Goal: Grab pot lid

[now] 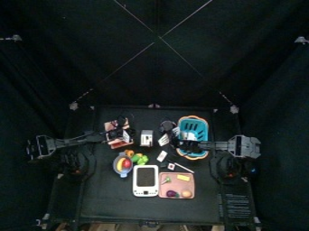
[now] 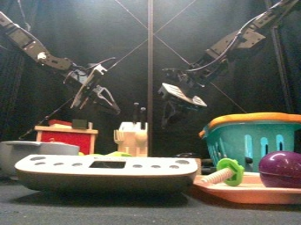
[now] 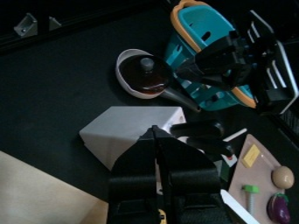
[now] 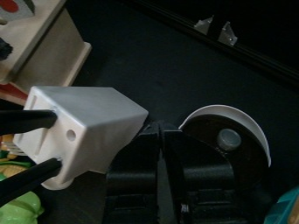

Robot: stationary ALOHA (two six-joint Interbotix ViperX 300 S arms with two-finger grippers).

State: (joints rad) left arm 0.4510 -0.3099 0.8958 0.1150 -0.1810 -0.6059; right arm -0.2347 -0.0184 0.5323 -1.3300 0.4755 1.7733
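The pot lid (image 4: 225,140) is dark glass with a round knob and a pale rim. It lies on its pot (image 1: 168,128) at the back middle of the table, between the white knife block (image 1: 146,138) and the teal basket (image 1: 193,128). It also shows in the left wrist view (image 3: 143,73). My right gripper (image 1: 182,140) hangs just in front of the pot, above the table, with jaws close together and nothing in them (image 4: 162,144). My left gripper (image 1: 111,135) hangs over the red toy box (image 1: 117,135), jaws together and empty (image 3: 160,149).
The knife block (image 4: 84,122) stands close beside the pot. The teal basket with an orange rim (image 3: 208,42) is on the pot's other side. A fruit bowl (image 1: 126,162), a white device with buttons and a cutting board (image 1: 178,185) fill the front of the table.
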